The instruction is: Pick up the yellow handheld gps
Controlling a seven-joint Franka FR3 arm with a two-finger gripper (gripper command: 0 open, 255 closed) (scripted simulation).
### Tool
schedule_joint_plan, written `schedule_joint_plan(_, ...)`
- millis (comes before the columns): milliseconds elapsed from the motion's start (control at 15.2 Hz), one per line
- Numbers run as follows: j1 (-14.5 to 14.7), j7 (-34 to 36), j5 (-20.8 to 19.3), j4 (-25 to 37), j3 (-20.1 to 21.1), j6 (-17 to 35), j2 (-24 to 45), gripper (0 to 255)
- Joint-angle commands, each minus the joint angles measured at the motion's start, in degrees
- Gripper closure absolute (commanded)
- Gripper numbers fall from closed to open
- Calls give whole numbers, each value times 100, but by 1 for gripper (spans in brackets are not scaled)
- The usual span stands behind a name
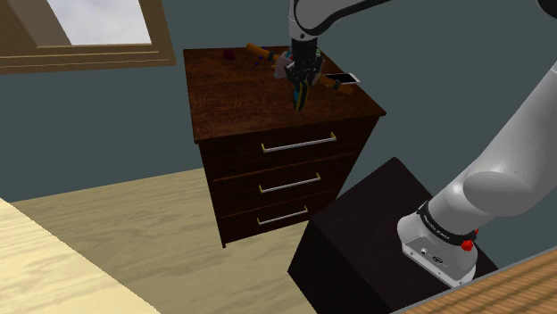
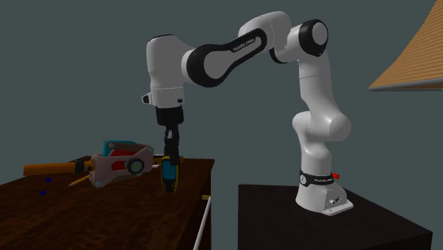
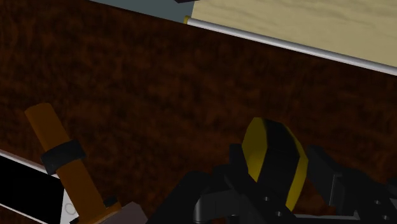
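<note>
gripper (image 2: 169, 162) clenched on yellow-black gps (image 2: 169, 179), pinched upright from above to clear neighbours | gps hangs just over dresser top (image 1: 232, 89), beside white-red tool (image 2: 121, 165) | lift-off judged starting; clearance unclear

1. A short line of small dark lettering (image 2: 242, 46) runs along the white upper link of the arm (image 2: 317, 106) in the second exterior view. It sits like a maker's name, but the letters are too small to spell out with certainty.
2. The black band (image 1: 444, 230) round the foot of the arm, in the shoulder view, carries pale lettering that is also too small to read.
3. No word, number or sign can be read for certain.
</note>
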Motion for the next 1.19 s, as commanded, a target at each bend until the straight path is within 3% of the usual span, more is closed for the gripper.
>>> schedule_joint_plan(0, -2, 2, -3, -1, -3, -1, 7, 255)
schedule_joint_plan(1122, 4, -190, 108, 827, 17, -1084, -266, 255)
